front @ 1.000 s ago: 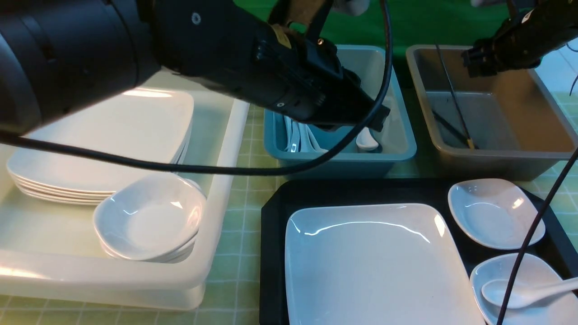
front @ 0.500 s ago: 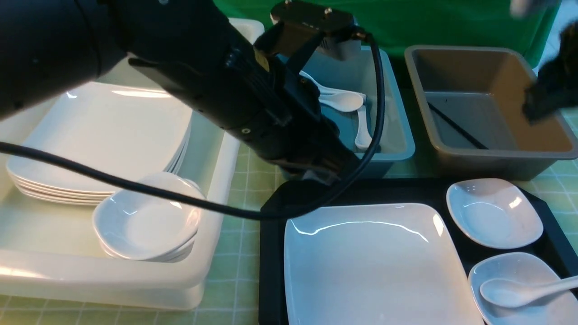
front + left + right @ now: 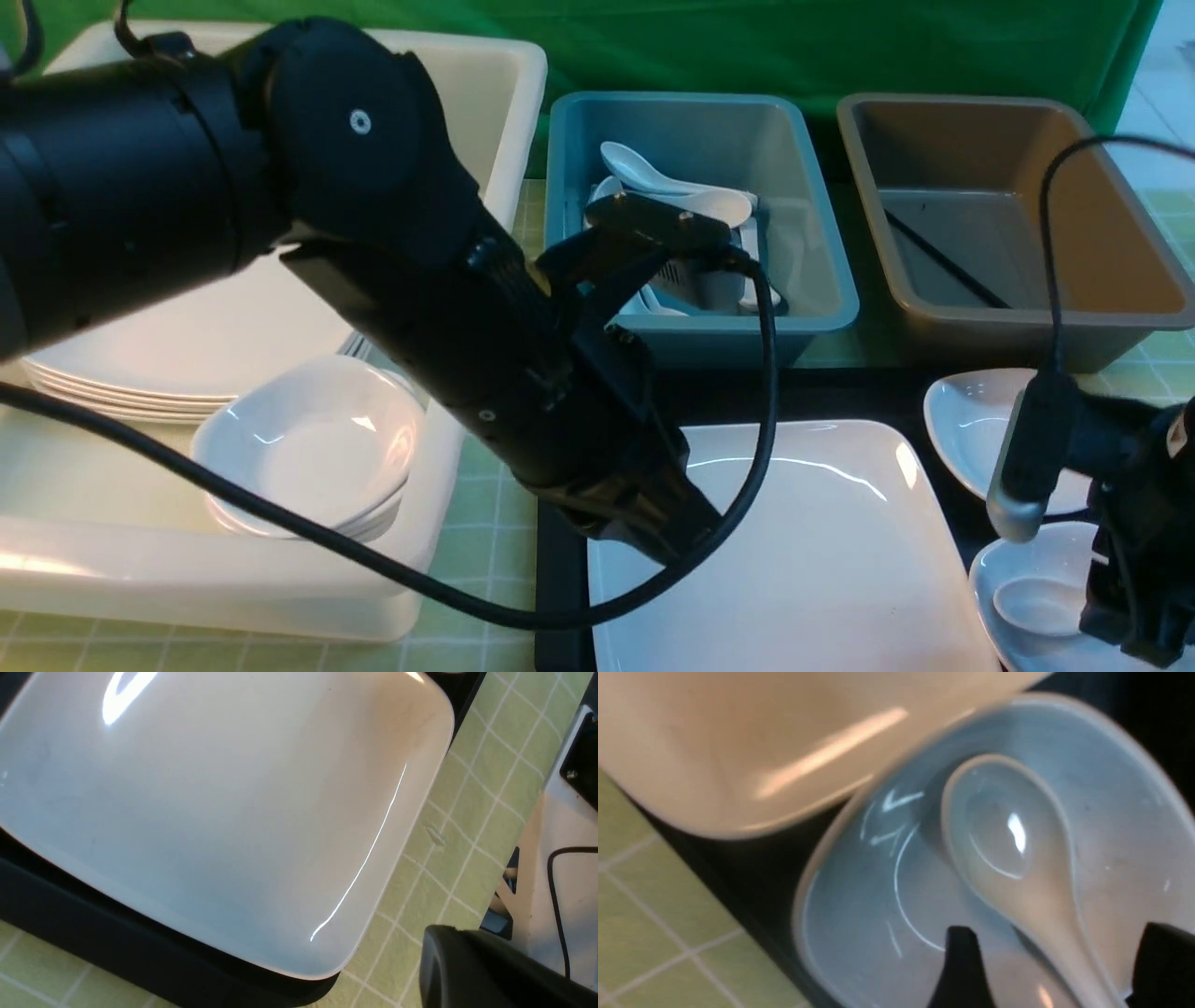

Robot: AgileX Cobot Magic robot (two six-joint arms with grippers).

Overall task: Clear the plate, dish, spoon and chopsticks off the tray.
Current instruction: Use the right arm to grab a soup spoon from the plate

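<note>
— Spotted the spoon [image 3: 1008,844]?
— Found it lying in the dish [image 3: 859,914], at 4 o'clock from the plate [image 3: 840,560] on the tray [image 3: 560,653]. Saw the right gripper [image 3: 1059,942] spread wide, astride the handle.
— And the left gripper [image 3: 667,537]?
— Hung over the plate's 9 o'clock edge; could not tell wide or narrow.
— Judged the pick how?
— Reckoned best to centre on the handle, pinch gently, lift straight and spare the dish.

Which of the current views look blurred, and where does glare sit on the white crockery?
Right wrist view: motion-blurred, the spoon and the dish under it soft-edged, a small highlight in the spoon's bowl. Left wrist view: sharp, bright glare streaks across the plate. Front view: mostly sharp, a thin curved highlight on the plate.
</note>
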